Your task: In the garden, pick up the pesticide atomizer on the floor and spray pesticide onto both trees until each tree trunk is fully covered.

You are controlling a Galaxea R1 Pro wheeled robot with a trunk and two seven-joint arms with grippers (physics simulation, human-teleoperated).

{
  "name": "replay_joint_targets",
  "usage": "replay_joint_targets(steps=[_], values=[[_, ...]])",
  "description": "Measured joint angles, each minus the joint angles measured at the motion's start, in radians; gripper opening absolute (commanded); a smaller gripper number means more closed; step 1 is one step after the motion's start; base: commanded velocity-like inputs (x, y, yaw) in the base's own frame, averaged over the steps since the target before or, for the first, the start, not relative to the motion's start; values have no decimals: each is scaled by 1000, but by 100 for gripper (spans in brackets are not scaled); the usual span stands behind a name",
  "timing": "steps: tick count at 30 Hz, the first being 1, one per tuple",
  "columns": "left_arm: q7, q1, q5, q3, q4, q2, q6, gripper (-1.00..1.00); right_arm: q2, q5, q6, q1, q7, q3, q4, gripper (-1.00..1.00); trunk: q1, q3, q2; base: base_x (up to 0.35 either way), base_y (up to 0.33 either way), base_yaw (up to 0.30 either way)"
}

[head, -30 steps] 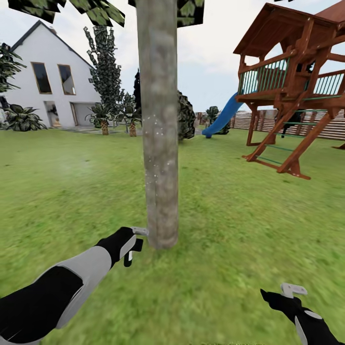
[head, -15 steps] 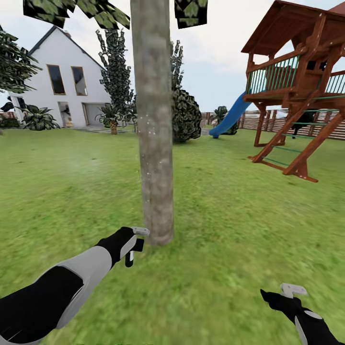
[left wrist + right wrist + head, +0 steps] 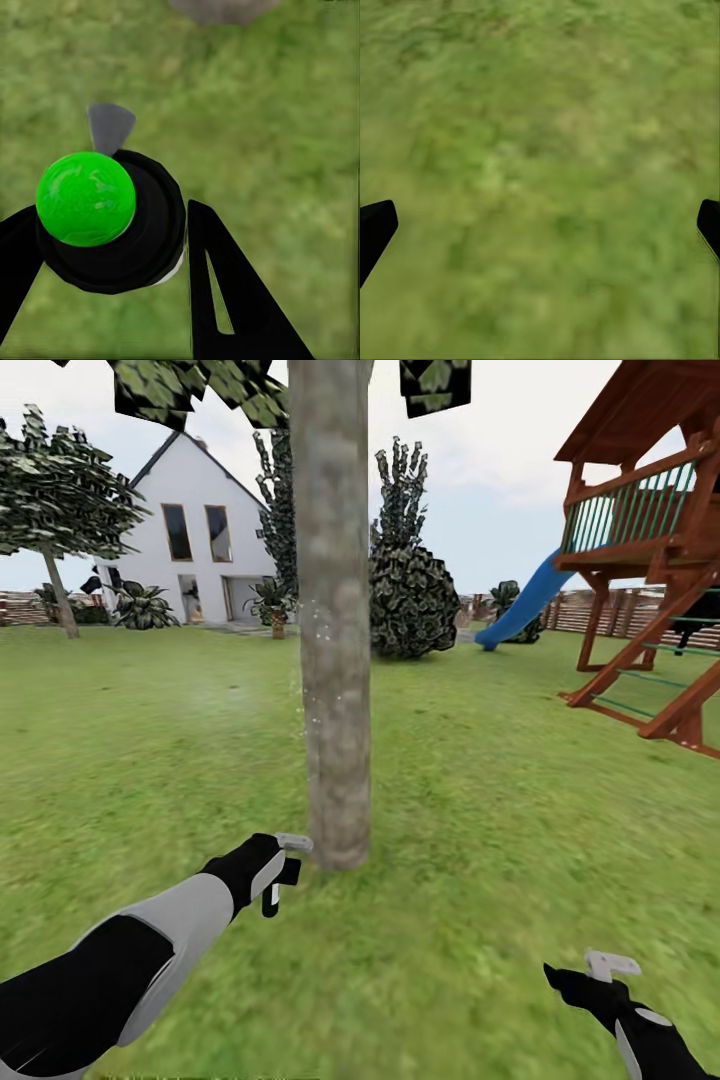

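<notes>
A thick beige-grey mottled tree trunk (image 3: 335, 640) rises from the grass floor (image 3: 480, 880) in the middle of the head view, with fine white specks on its bark. My left gripper (image 3: 282, 872) is shut on the pesticide atomizer (image 3: 292, 844), just left of the trunk's base. In the left wrist view the atomizer (image 3: 146, 236) is a black round body with a green ball on it and a grey nozzle, held between the black fingers (image 3: 225, 300). My right gripper (image 3: 600, 972) hangs open over grass at the lower right, holding nothing.
A second tree (image 3: 58, 590) with a pale trunk stands far off at the left by the fence. A white house (image 3: 200, 530) and a dark bush (image 3: 412, 600) lie behind. A wooden playset (image 3: 660, 560) with a blue slide stands at the right.
The whole head view has shifted: house, bush and playset slid rightward, so the camera has turned around the trunk. Both arms keep the same pose, and the left still holds the atomizer.
</notes>
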Motion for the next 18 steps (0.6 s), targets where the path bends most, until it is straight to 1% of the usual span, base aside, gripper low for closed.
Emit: replay_joint_targets(steps=[12, 16, 18], values=[[-1, 0, 1, -1, 0, -1, 0, -100, -2, 0, 1, 0, 0, 0, 0, 100, 0, 0, 0, 0, -346, 245], [-1, 0, -1, 0, -2, -11, -2, -100, -4, -1, 0, -1, 0, -1, 0, 100, 0, 0, 0, 0, -335, 36], [-1, 0, -2, 0, -3, -10, -3, -100, -5, -1, 0, -1, 0, -1, 0, 100, 0, 0, 0, 0, -174, -142]])
